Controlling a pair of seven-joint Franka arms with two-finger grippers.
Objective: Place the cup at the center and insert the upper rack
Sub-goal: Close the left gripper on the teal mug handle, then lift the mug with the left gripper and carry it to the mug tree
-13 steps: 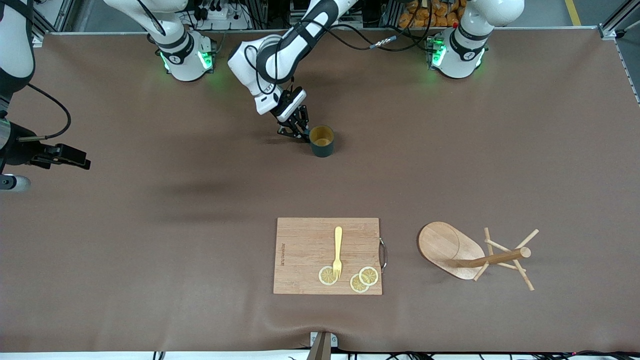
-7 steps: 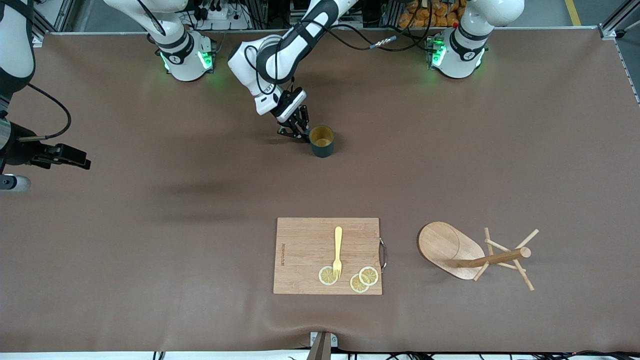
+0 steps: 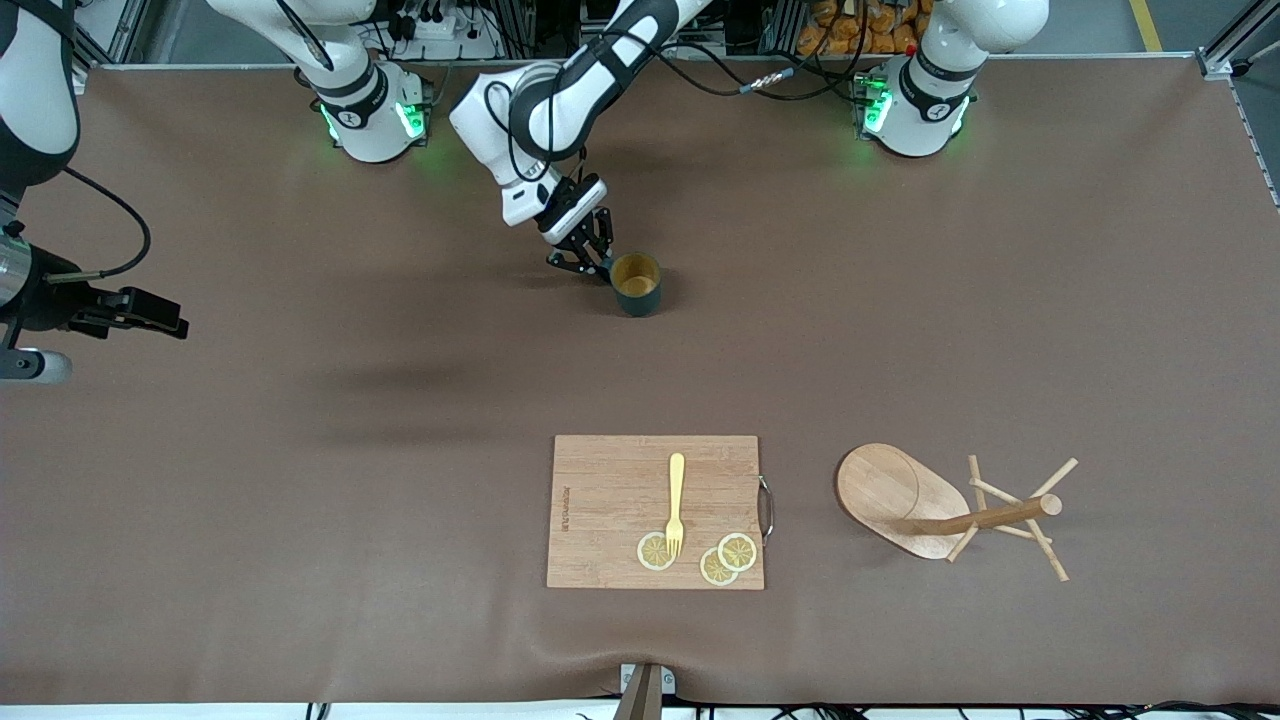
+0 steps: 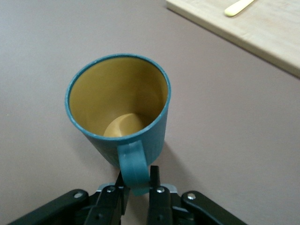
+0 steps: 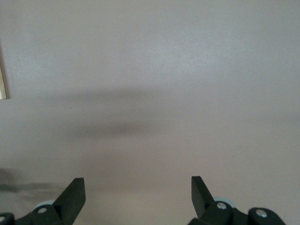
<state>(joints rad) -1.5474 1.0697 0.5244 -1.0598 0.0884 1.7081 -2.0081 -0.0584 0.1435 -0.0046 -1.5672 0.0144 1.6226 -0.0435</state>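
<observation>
The cup (image 3: pixel 636 283), dark teal with a tan-yellow inside, is on or just over the table between the arms' bases and the cutting board, mouth up. My left gripper (image 3: pixel 598 266) is shut on its handle. In the left wrist view the cup (image 4: pixel 117 98) fills the middle and the left gripper (image 4: pixel 138 180) pinches the teal handle (image 4: pixel 133 164) between both fingers. The upper rack (image 3: pixel 950 512) lies tipped on its side beside the cutting board, its oval base on edge and its pole and pegs level. My right gripper (image 3: pixel 165 322) hangs open over bare table, as the right wrist view (image 5: pixel 138 187) shows.
A wooden cutting board (image 3: pixel 600 500) lies nearer to the front camera than the cup, with a yellow fork (image 3: pixel 676 505) and three lemon slices (image 3: pixel 720 560) on it. Its corner (image 4: pixel 262 28) shows in the left wrist view. Brown mat covers the table.
My left gripper and the cup in it have shifted a little toward the right arm's end. The right arm has barely moved. The rack and board are unchanged.
</observation>
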